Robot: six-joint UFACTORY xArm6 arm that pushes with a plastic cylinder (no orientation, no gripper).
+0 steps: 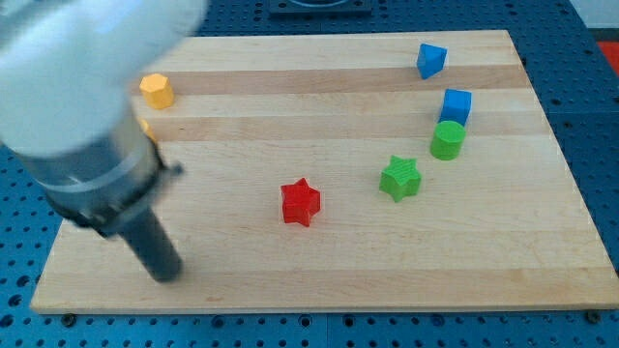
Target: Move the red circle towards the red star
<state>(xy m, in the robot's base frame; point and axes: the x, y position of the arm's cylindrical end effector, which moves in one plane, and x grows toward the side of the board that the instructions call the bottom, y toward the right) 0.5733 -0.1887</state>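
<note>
A: Even, bright light. Wooden board (338, 87) shows no glare; the red star (300, 202) is sharp, with a small soft shadow beneath.

B: The arm (87, 116) at the view's left is heavily blurred, out of focus.

Pale wooden board (338, 271), blue perforated table (590, 116)

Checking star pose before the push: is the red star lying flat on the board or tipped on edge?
Flat. The red star shows its full five-pointed top face, side walls beneath, sitting on the wooden board. My tip is far toward the view's left.
</note>
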